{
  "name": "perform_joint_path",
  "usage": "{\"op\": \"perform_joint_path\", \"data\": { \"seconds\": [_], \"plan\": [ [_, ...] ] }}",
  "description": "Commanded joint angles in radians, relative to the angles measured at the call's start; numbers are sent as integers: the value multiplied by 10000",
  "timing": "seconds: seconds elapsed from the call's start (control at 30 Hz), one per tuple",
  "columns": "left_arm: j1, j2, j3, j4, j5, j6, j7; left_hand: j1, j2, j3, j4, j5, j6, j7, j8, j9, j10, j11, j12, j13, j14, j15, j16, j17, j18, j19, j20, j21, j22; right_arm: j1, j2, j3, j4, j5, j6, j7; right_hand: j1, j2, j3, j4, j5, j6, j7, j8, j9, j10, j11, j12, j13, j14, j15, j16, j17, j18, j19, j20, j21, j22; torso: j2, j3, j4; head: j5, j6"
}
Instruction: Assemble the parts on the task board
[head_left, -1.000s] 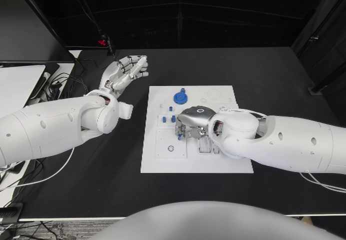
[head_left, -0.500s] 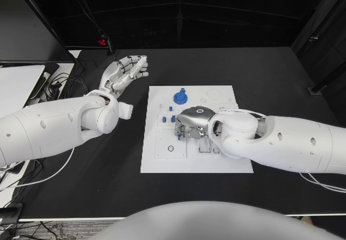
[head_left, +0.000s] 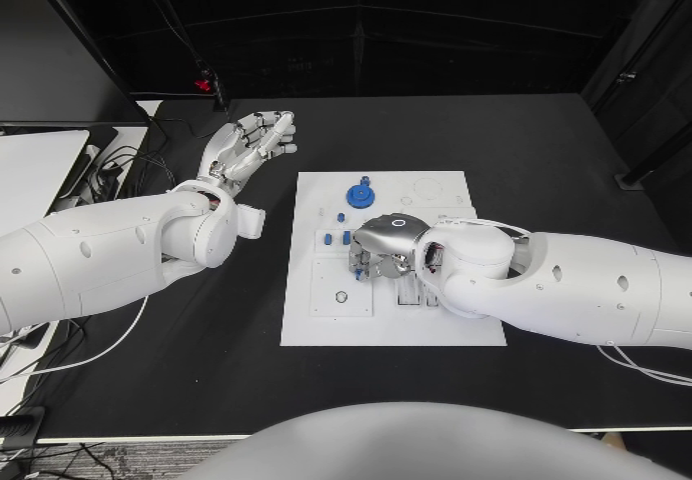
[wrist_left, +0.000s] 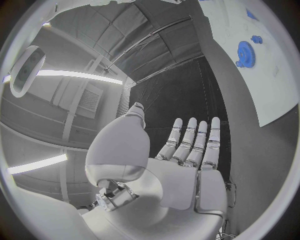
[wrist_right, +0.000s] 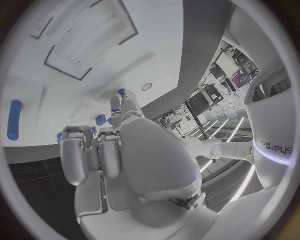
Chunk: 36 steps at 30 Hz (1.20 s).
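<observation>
Fingers (head_left: 364, 268) of the right hand (head_left: 387, 245) point down onto the middle of the task board (head_left: 392, 330), curled close together over the small blue pieces there; whether they pinch anything I cannot tell — the palm hides the tips in the head view, and the right wrist view shows only bent fingers (wrist_right: 75, 152) with blue bits peeking past them. The left hand (head_left: 248, 145) hangs off the board, over the bare black worktop (head_left: 216, 330) beyond the board's far left corner, its fingers (wrist_left: 194, 137) stretched out straight, side by side and holding nothing.

The board is a white rectangular plate lying flat in the middle of the worktop, its long sides running away from the robot. Dark worktop shows on all four sides of it, widest on the robot's right and left; the right forearm crosses the board's right edge.

One blue gear (head_left: 359, 193) lies on the far part of the board, apart from both hands, a toothed disc with a raised hub. Three small blue pegs (head_left: 342, 216) are countable in the head view just beside the right hand on its left side. The right wrist view also shows one long blue bar (wrist_right: 14, 120) lying flat on the white surface — well apart from the fingers.
</observation>
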<state>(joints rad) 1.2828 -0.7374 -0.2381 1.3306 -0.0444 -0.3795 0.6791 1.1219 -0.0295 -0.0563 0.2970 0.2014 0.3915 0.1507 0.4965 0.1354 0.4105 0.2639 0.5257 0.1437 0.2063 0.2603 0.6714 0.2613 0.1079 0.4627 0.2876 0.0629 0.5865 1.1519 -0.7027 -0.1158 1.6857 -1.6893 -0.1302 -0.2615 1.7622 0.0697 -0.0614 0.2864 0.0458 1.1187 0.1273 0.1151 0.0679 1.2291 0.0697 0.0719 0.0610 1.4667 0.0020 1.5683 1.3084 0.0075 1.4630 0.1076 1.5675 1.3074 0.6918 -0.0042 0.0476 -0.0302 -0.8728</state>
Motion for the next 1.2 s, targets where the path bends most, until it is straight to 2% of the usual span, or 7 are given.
{"op": "perform_joint_path", "data": {
  "seconds": [0.03,0.53,0.63,0.67,0.77,1.0,1.2],
  "plan": [
    [14,1,10,16,14,83,598,31,139,20,-28,46,-113,1444,83,-22,-90,-29,88,-28,-80,-15,63,-56,-162,69,21,47,-37,-2,14,-1,-28,-62,147,-42,-35,-15,71,10,26,18,59,-27,2,6,77,-47,-10,1041,76,25,2624,-75,1078,76,33,2634,-4,-1,10,14,2],
    [7,-4,10,10,14,86,590,31,139,20,-28,46,-113,1444,83,-22,-90,-29,88,-28,-80,-15,63,-56,-162,69,21,47,-37,-15,10,-1,-27,-62,314,-144,-104,-170,52,0,24,-125,53,-155,-16,-144,99,-121,-15,1041,98,25,2624,-75,1078,103,33,2634,-6,-1,2,-10,2],
    [5,-1,10,7,14,84,589,31,139,20,-28,46,-113,1444,83,-22,-90,-29,88,-28,-80,-15,63,-56,-162,69,21,47,-37,-16,12,-1,-24,-62,370,-144,-180,-318,-12,20,12,-345,49,-294,-44,-377,146,-144,-25,1041,129,25,2624,-62,1049,118,-5,2615,-2,-5,5,-20,2],
    [4,1,10,4,14,85,588,31,139,20,-28,46,-113,1444,83,-22,-90,-29,88,-28,-80,-15,63,-56,-162,69,21,47,-37,-17,12,-1,-26,-62,370,-135,-352,-450,-112,21,22,-736,103,-498,-59,-690,239,-121,-16,1041,202,25,2624,-51,1019,166,-44,2596,-3,-7,2,-17,2],
    [3,6,10,0,14,89,587,31,139,20,-28,46,-113,1444,83,-22,-90,-29,88,-28,-80,-15,63,-56,-162,69,21,47,-37,-19,4,-1,-27,-62,252,-70,-778,-729,-359,44,20,-1277,180,-563,-67,-1082,368,-118,-6,1040,301,23,2621,-14,928,243,-164,2537,-8,-7,5,-12,2],
    [2,8,10,-1,14,94,589,31,139,20,-28,46,-113,1444,83,-22,-90,-29,88,-28,-80,-15,63,-56,-162,69,21,47,-37,-35,-45,-1,9,-62,-471,186,-1762,-1150,-456,25,22,-2267,378,-512,-27,-1781,427,-39,37,931,344,-196,2169,105,650,340,-547,2347,-5,-4,10,0,2],
    [2,-10,10,15,14,103,597,31,139,20,-28,46,-113,1444,83,-22,-90,-29,88,-28,-80,-15,63,-56,-162,69,21,47,-37,-93,-311,1,196,55,-2048,726,-2148,-1417,-15,21,17,-2121,627,-366,35,-1898,602,123,71,841,470,-390,1779,128,602,444,-638,2298,3,1,1,41,2]
  ]
}}
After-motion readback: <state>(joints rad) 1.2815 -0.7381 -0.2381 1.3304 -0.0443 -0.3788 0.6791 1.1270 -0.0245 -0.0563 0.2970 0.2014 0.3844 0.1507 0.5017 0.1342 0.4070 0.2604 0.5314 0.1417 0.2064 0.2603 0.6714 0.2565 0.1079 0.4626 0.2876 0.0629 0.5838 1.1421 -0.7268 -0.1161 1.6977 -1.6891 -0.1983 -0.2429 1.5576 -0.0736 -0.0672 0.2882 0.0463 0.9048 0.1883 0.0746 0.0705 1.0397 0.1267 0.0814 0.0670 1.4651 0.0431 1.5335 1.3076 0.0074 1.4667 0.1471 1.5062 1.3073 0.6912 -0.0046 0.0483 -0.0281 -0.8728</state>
